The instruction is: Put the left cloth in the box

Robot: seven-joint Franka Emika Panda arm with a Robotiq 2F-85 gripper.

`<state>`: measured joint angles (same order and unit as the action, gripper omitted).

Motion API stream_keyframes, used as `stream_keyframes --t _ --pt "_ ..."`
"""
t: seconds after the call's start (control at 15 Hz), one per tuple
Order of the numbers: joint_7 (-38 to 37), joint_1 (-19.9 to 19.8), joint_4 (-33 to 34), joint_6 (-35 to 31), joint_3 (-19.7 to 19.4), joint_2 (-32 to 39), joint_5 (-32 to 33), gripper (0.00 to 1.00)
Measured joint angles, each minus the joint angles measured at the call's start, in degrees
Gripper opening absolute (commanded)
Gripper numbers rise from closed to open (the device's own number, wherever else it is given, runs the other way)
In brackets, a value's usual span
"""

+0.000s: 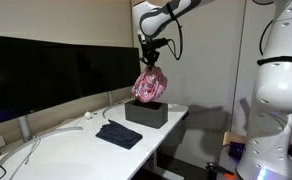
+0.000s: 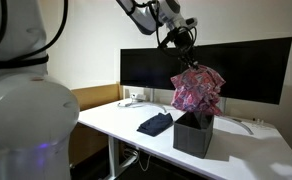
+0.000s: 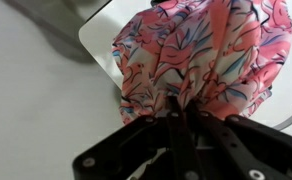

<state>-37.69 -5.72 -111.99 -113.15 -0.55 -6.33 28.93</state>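
Now the gripper (image 1: 152, 64), clamped on the cloth (image 1: 150, 86), hangs over the box (image 1: 146, 114); lowering and release likely come next.

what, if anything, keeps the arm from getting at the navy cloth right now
Probably not reachable yet: the pincer is shut on the patterned cloth over the box. Otherwise the navy cloth lies uncovered on the table.
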Motion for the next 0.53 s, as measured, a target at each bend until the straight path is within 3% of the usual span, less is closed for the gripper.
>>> stream_keyframes --t 0.53 --pt "0.1 0.0 2.2 0.0 -0.2 2.0 0.0 0.02"
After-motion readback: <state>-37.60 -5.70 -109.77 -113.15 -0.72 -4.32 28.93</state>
